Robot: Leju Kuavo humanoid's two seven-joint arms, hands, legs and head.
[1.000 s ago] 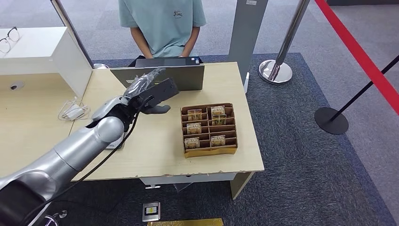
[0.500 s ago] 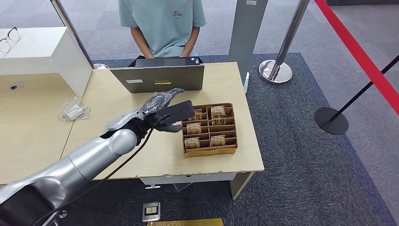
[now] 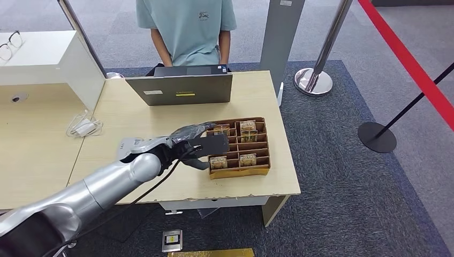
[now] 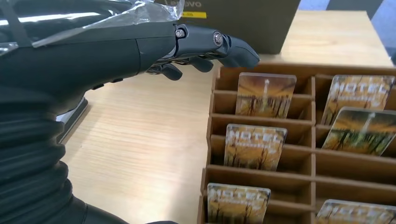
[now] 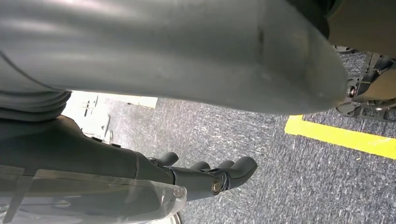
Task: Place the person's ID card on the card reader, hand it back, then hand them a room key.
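Head view: my left hand [image 3: 199, 143] has swung from near the laptop [image 3: 182, 89] to the key card tray [image 3: 238, 172], fingers extended, holding nothing; right hand [image 5: 205, 175] hangs empty. Room key pick looks next. Key cards [image 4: 254, 147] stand in slots. Wooden desk [image 3: 160, 182], grey carpet, person [image 3: 184, 27] opposite.

I'm seeing a pale wood-grain counter [image 3: 182, 112], a brown card box [image 3: 239, 171] of amber room key cards [image 4: 254, 147] printed with white HOTEL lettering, my dark grey left hand [image 3: 199, 143], a grey laptop [image 3: 182, 89], and a yellow floor stripe [image 5: 343, 137].
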